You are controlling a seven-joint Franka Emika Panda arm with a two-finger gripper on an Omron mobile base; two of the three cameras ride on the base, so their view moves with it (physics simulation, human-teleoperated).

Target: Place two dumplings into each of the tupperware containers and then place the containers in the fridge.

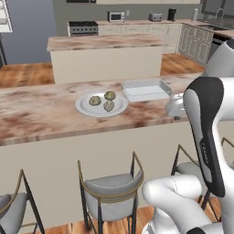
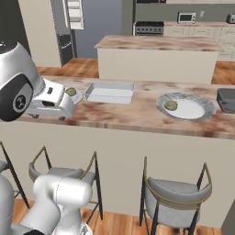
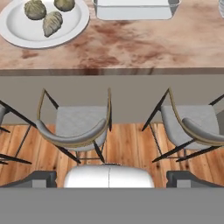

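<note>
No legible writing; dumplings [image 1: 103,101] on plate [image 1: 87,109].

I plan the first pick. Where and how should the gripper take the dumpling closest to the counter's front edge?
Probably across its narrow middle, from straight above: that dumpling lies flat on the white plate, close beside the other two, and the open gripper is far wider than it.

A home kitchen is shown: a marble-topped breakfast counter [image 1: 41,114] is fronted by grey stools [image 1: 109,194], an island [image 1: 105,57] stands behind, and a stove [image 1: 82,28], microwave [image 1: 116,16] and cabinets [image 1: 194,43] are seen along the far wall.
</note>
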